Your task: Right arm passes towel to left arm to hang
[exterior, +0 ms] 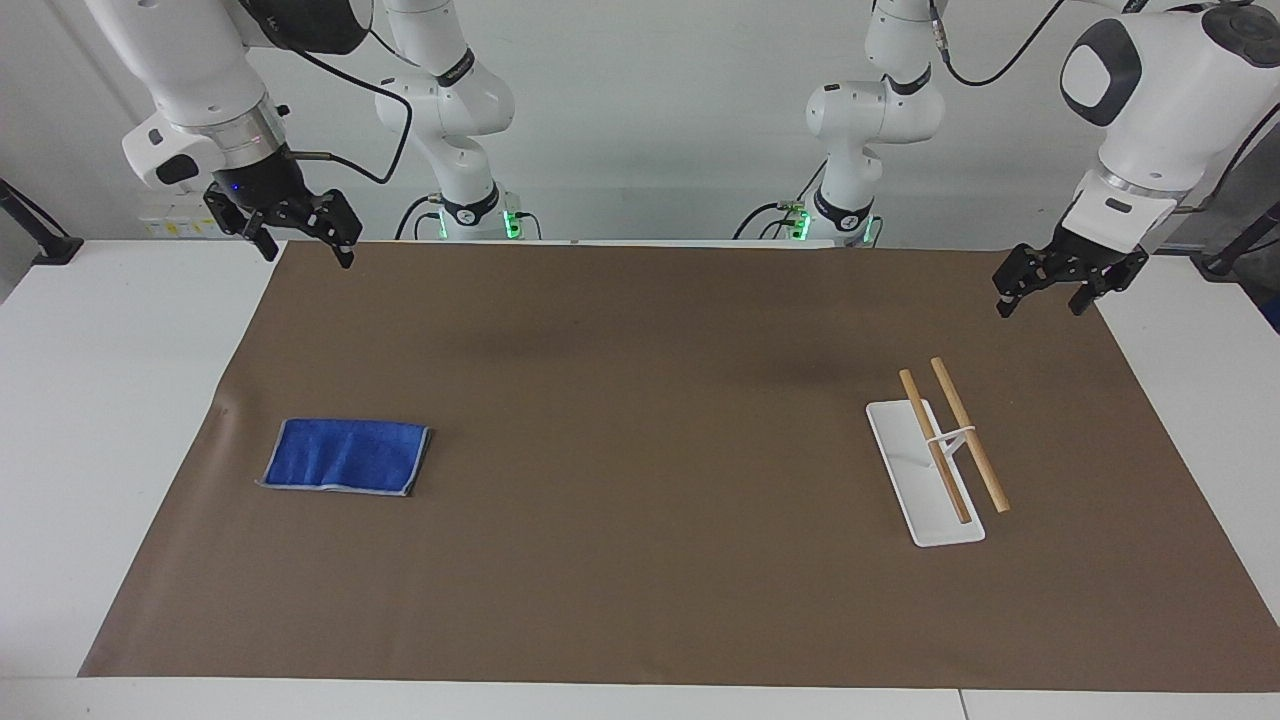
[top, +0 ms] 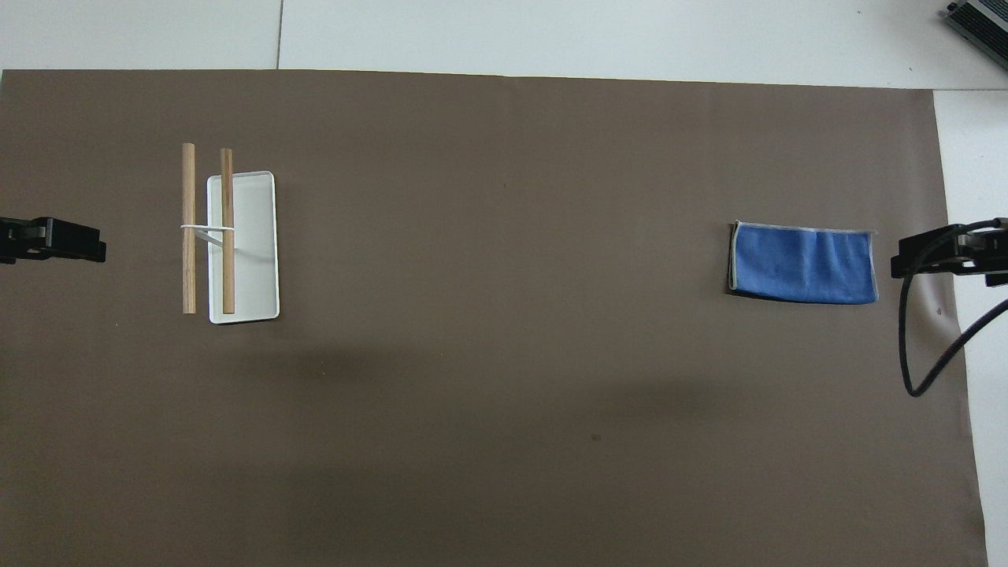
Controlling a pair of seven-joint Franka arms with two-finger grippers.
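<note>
My right gripper (exterior: 297,237) hangs with fingers spread over the brown mat's (exterior: 640,560) side edge near the towel; my left gripper (exterior: 1050,285), also spread, waits over its own end. The towel (exterior: 345,456) lies folded flat on the mat, untouched. It's probably soft, light and floppy; I'd pinch a stitched edge. The wooden-barred rack (exterior: 940,455) stands well apart, nothing between.

Bright, even overhead light, sharp focus throughout, with soft blurred shadows on the brown mat (exterior: 640,560).
</note>
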